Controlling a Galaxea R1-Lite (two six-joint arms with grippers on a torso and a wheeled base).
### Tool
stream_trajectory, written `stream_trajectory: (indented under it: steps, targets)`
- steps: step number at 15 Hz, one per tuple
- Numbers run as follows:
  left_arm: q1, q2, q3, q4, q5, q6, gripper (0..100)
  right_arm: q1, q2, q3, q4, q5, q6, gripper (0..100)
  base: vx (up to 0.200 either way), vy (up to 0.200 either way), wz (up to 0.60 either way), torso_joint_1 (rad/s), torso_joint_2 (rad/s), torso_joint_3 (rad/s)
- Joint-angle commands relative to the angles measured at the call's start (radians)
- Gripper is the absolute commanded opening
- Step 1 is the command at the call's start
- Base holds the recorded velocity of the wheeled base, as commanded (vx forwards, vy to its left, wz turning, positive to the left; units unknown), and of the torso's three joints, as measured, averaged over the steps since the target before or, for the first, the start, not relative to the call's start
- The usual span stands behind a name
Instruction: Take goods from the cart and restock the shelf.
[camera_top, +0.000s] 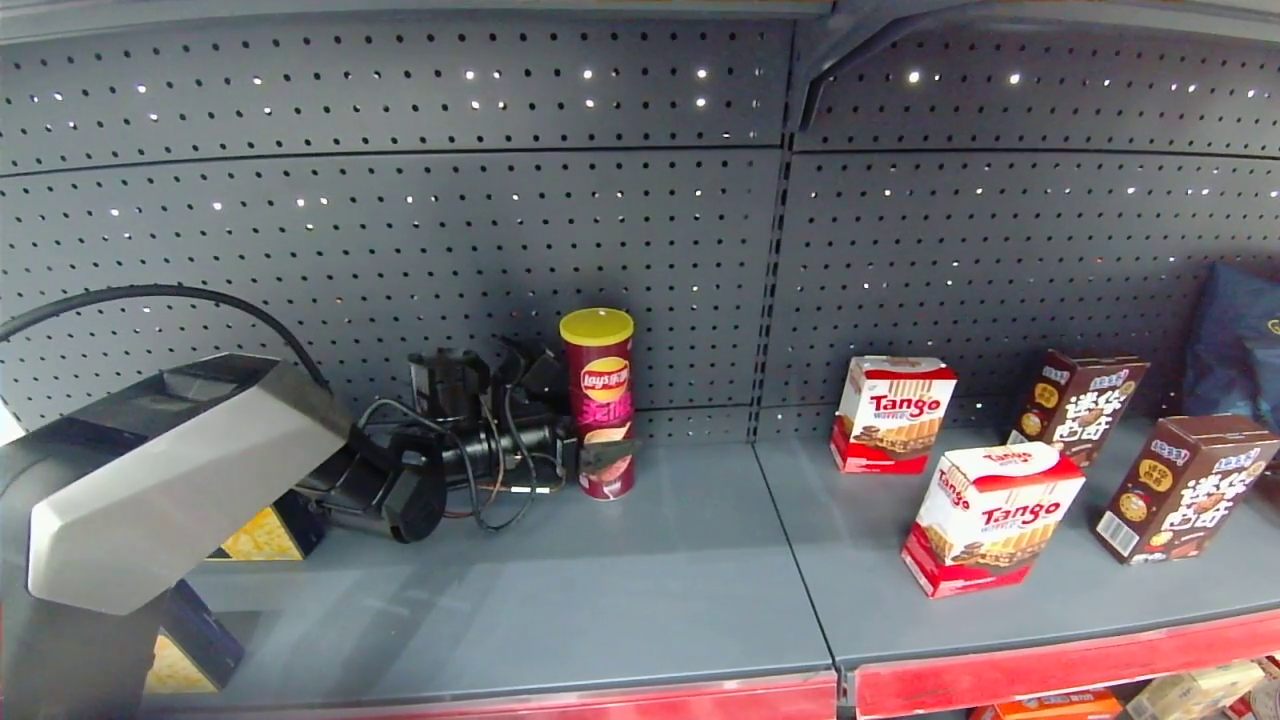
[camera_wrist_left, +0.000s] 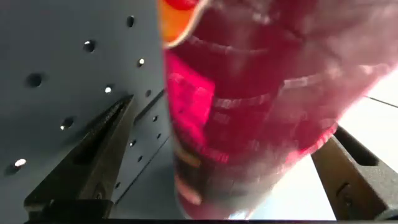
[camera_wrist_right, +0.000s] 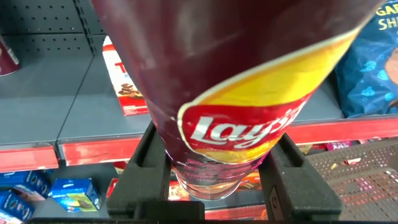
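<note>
Chips can (camera_top: 598, 400): upright on the shelf (camera_top: 620, 600) near the pegboard (camera_top: 400, 230), straddled by the left gripper (camera_top: 603, 455), jaws apart, not pinching. Looks placed. Second chips can (camera_wrist_right: 236, 93) clamped in the right gripper's (camera_wrist_right: 217, 162) jaws, not yet shelved.

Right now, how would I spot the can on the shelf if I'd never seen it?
Look at the grey shelf, left section, near the pegboard back. A tall dark red can with a yellow lid stands there. It's the only round thing; its neighbours are boxes.
</note>
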Motion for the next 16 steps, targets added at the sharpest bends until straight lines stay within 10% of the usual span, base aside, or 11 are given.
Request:
stream_trajectory:
  steps: [1, 3, 4, 10, 16]
  targets:
    - [-0.012, 0.017, -0.020, -0.003, 0.006, 0.001, 100, 0.000, 0.000, 0.000, 0.000, 0.000, -0.001, 0, 0.000, 0.000, 0.00, 0.000, 0.00, 0.000]
    - [-0.017, 0.035, -0.027, -0.020, 0.004, 0.004, 100, 0.000, 0.000, 0.000, 0.002, 0.000, -0.001, 0, 0.000, 0.000, 0.00, 0.000, 0.00, 0.000]
    - [-0.017, 0.037, -0.029, -0.026, 0.004, 0.003, 0, 0.000, 0.000, 0.002, 0.002, 0.000, -0.001, 0, 0.000, 0.000, 0.00, 0.000, 0.00, 0.000]
    - [-0.026, 0.006, -0.003, -0.072, 0.013, 0.001, 0, 0.000, 0.000, 0.006, 0.000, 0.000, 0.001, 0, 0.000, 0.000, 0.00, 0.000, 0.00, 0.000]
    - [-0.028, -0.195, 0.289, -0.190, 0.009, -0.011, 0, 0.000, 0.000, 0.009, 0.000, 0.002, -0.001, 0, 0.000, 0.000, 0.00, 0.000, 0.00, 0.000]
